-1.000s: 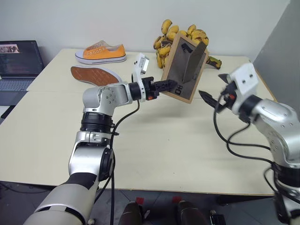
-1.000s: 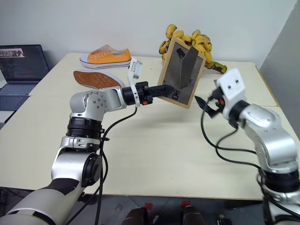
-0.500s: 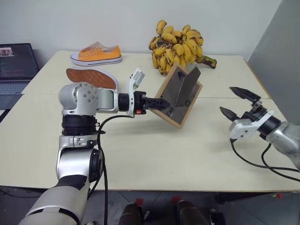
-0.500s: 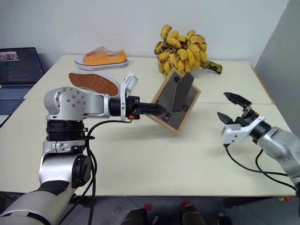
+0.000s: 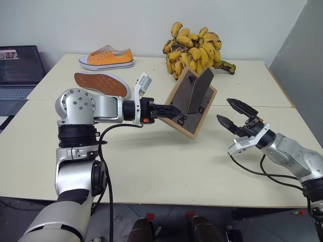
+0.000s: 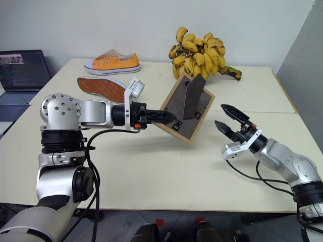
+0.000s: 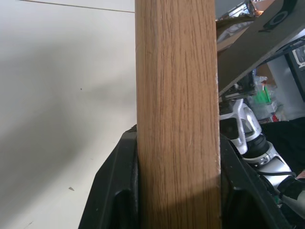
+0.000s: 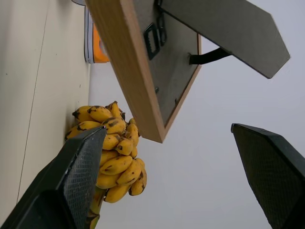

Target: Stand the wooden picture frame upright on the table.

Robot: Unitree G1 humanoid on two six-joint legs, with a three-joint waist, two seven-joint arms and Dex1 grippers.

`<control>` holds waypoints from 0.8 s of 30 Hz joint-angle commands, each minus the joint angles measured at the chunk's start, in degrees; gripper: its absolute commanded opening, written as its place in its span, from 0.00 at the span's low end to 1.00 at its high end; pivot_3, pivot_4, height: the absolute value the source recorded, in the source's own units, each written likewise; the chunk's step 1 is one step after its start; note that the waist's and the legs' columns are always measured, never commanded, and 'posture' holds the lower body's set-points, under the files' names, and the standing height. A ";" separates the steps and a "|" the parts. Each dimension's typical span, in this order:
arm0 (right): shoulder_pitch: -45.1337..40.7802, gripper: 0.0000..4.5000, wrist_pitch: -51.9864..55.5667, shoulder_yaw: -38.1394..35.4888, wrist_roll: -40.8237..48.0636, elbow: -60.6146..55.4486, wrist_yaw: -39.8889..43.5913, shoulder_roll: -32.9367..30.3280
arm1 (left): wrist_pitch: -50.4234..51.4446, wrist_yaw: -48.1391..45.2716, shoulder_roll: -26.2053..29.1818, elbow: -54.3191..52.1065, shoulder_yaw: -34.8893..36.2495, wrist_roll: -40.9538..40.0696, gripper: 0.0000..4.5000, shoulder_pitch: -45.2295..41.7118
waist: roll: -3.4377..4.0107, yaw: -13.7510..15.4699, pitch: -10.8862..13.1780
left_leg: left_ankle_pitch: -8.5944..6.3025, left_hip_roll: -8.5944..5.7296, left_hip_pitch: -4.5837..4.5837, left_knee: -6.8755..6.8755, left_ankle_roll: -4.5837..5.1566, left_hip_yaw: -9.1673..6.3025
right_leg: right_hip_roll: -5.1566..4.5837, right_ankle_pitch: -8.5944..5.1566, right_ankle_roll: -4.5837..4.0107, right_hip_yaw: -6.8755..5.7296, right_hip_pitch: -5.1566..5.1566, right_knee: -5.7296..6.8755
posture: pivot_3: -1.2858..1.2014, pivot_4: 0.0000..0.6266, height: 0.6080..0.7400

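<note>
My right gripper has just come down a little and rolled over. A moment ago it was a little higher beside the frame; now it is still well above the table, pointing up a little toward the frame. Its two black fingers are spread wide, with nothing between them. I think it is getting ready to help catch or steady the frame.

My left gripper reaches out sideways to the right, almost level. It is pinching the left edge of the wooden picture frame between its two fingers. In the left wrist view I see the light wood squeezed tight between them.

The frame has come down lower and a bit closer to me than it was a second ago. It hangs in the air over the middle of the table, tipped on one corner like a kite. Its dark grey back faces me, and the prop leg sticks out. The frame is not touching the table yet, so the standing-up part is not done.

Farther back lie an orange shoe, a second shoe on its side showing its sole, and a bunch of bananas. A laptop sits off to the far left.
</note>
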 commanded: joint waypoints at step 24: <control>-19.91 0.90 -2.84 10.11 -6.37 14.09 -13.86 5.33 | 0.27 9.69 1.41 -0.05 0.17 -13.93 0.29 -2.10 | 0.00 -0.09 0.00 | 0.04 -0.04 0.02 0.05 -0.01 -0.01 | -0.05 0.00 -0.01 -0.01 0.00 0.12 | 0.52 0.24 1.00</control>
